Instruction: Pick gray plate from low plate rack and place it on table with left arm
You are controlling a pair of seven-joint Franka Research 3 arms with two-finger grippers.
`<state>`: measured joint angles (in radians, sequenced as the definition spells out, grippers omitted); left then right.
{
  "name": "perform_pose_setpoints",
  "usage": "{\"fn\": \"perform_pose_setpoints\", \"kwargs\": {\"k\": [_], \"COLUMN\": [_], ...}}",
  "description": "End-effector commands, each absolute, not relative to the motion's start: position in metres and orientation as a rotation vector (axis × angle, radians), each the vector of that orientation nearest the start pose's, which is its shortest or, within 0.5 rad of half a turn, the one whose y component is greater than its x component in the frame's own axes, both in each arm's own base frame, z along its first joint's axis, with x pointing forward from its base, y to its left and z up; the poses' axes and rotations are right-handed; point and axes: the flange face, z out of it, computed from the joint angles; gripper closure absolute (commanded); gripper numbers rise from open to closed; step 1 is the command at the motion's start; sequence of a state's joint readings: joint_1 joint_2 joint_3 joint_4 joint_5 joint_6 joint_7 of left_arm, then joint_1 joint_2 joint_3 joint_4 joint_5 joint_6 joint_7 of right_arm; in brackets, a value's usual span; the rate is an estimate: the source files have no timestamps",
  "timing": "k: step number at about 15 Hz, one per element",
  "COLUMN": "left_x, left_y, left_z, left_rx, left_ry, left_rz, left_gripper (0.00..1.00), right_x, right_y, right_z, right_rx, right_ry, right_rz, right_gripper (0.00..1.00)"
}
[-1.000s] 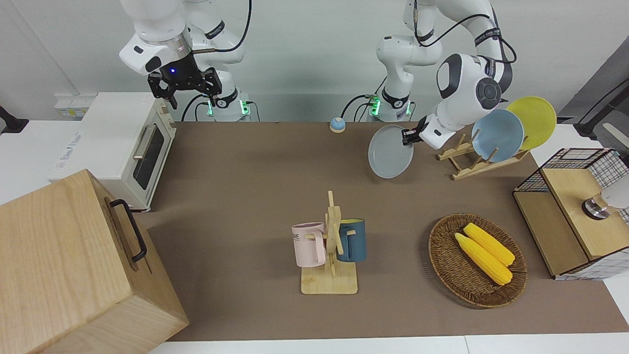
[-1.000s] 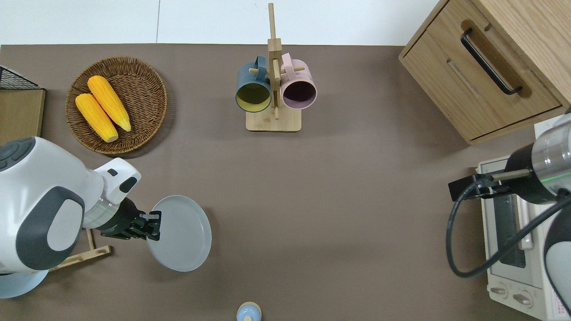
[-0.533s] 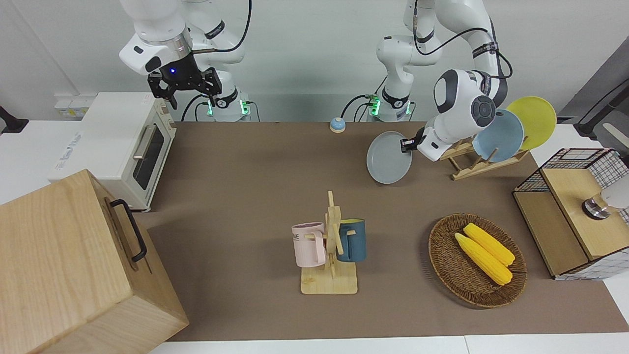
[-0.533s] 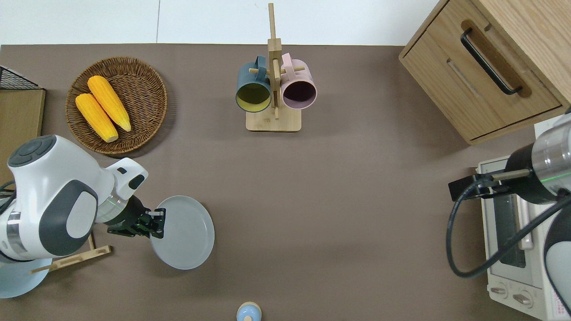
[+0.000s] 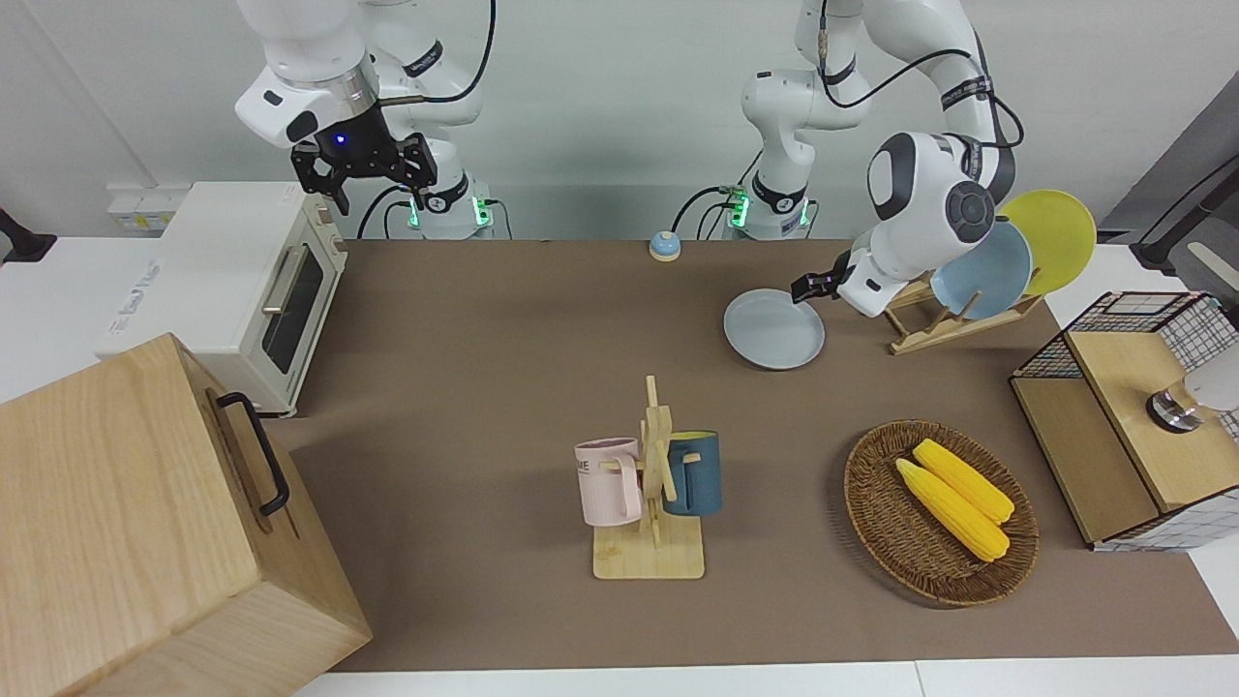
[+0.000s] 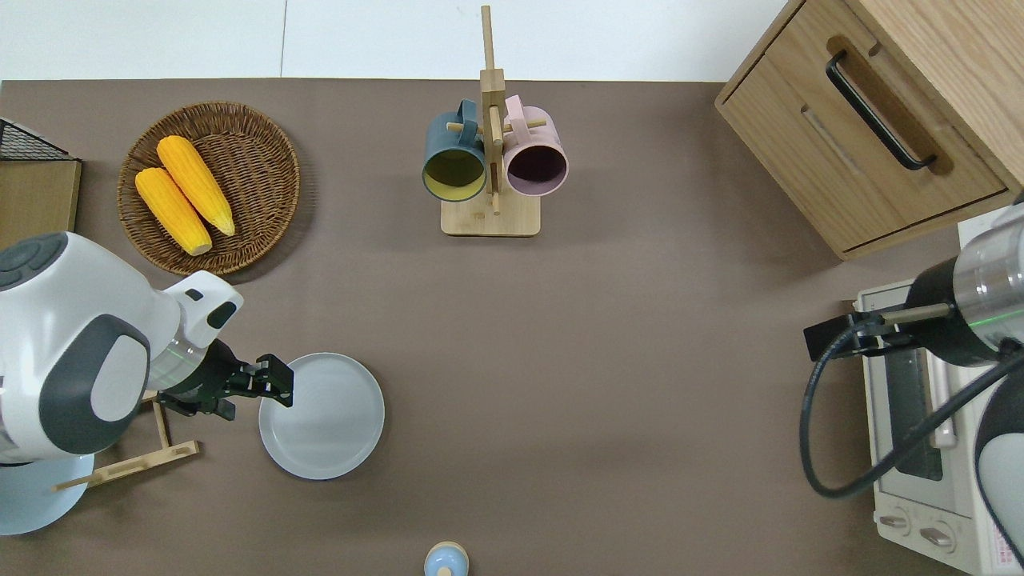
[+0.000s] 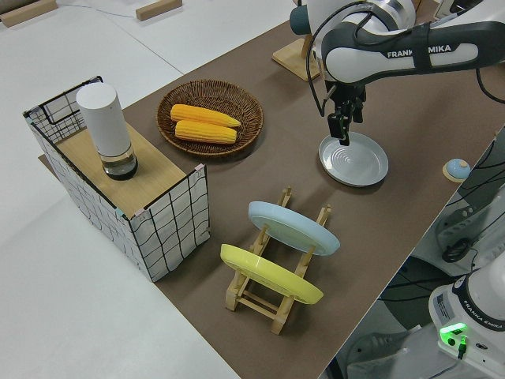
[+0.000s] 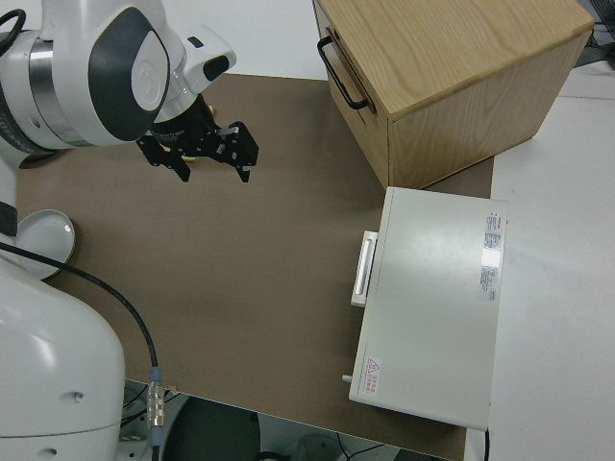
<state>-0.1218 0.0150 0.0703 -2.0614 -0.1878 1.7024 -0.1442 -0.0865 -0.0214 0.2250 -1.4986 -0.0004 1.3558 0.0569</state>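
The gray plate (image 5: pixel 774 334) lies flat on the brown table (image 5: pixel 503 368), beside the low plate rack (image 5: pixel 929 329) on the side toward the right arm's end. It also shows in the overhead view (image 6: pixel 324 420) and the left side view (image 7: pixel 359 162). My left gripper (image 6: pixel 276 384) is open well above the plate's rim on the rack's side, and holds nothing; it also shows in the left side view (image 7: pixel 342 136). The rack (image 7: pixel 268 296) holds a sky-blue plate (image 5: pixel 982 271) and a yellow plate (image 5: pixel 1055 237). My right arm is parked, its gripper (image 5: pixel 380 198) open.
A wicker basket (image 6: pixel 264 128) with two corn cobs lies farther from the robots than the plate. A mug stand (image 6: pixel 490 216) with two cups stands mid-table. A small blue bell (image 6: pixel 446 560), a toaster oven (image 5: pixel 242 290), a wooden drawer box (image 5: pixel 145 523) and a wire shelf (image 5: pixel 1133 416) are around.
The left gripper let go of the tilted gray plate's rim well above the table, so that the plate came down flat, and drew back slightly toward the rack.
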Motion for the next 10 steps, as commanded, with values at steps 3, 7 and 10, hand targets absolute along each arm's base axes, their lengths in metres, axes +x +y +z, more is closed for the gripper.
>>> {"fn": "perform_pose_setpoints", "kwargs": {"k": [3,7,10], "left_x": [0.533,0.542,0.547], "left_y": [-0.014,-0.009,-0.009], "left_z": [0.475,0.525,0.573], "left_rx": [-3.177,-3.157,-3.171], "left_ry": [-0.270,-0.223,-0.218], "left_rz": [0.387,0.209,0.062], "left_gripper": [0.01,0.01,0.01], "right_x": [0.517,0.517,0.517], "right_y": [0.071,0.070,0.070], "right_z": [0.656,0.656,0.656], "right_rx": [-3.148,-3.148,-3.148], "right_ry": [-0.123,-0.121,-0.121], "right_rz": [0.198,0.198,0.198], "right_gripper": [0.013,0.013,0.011]}}
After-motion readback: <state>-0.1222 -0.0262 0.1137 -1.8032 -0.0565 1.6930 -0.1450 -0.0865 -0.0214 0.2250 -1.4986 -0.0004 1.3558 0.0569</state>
